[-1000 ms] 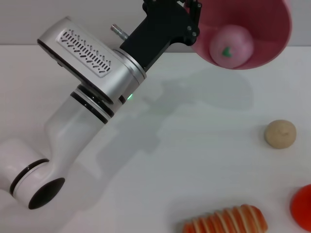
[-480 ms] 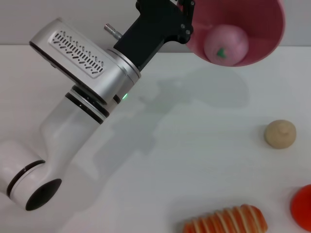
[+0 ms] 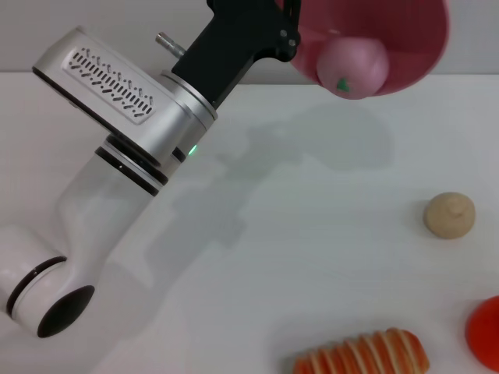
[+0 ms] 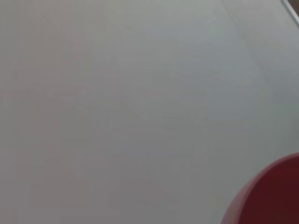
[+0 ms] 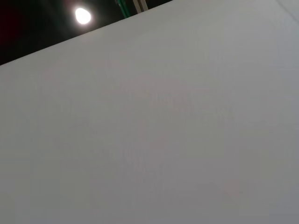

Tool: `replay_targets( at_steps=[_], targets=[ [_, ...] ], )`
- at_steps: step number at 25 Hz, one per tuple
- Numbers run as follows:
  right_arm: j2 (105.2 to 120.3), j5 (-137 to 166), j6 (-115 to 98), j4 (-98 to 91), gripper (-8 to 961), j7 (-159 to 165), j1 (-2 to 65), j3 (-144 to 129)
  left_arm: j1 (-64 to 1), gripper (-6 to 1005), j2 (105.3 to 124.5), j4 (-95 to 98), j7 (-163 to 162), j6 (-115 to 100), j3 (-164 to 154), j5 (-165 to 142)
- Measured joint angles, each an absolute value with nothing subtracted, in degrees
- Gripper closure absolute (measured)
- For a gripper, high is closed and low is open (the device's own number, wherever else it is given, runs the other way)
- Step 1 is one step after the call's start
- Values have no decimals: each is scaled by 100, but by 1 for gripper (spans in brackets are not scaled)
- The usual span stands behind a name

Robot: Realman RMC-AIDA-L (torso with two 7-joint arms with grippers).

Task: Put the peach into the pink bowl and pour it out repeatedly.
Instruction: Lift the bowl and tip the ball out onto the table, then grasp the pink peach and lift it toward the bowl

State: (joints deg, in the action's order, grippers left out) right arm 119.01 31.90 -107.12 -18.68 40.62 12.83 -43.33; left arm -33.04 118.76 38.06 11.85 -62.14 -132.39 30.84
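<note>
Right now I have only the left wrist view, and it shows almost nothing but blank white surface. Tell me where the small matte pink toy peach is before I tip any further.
Observer: In the head view, the small matte pink toy peach lies inside the glossy pink plastic bowl, down against its lower rim.
Operator: Report how the bowl is held.
Observer: The left gripper has its jaws clamped on the bowl's rim and holds it tilted in the air above the white table.
Operator: Name what lies nearby on the table.
Observer: A beige round ball sits on the table, nearer the robot than the bowl and towards the right.
</note>
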Motion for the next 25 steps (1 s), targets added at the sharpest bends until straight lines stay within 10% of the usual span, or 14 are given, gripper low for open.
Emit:
replay_targets(
  at_steps=[25],
  targets=[
    [11871,3191,-10794,-1694,412,4080,1441,-4616,-4491,952,11821,3854,253,-1586,-11770,3035]
  ],
)
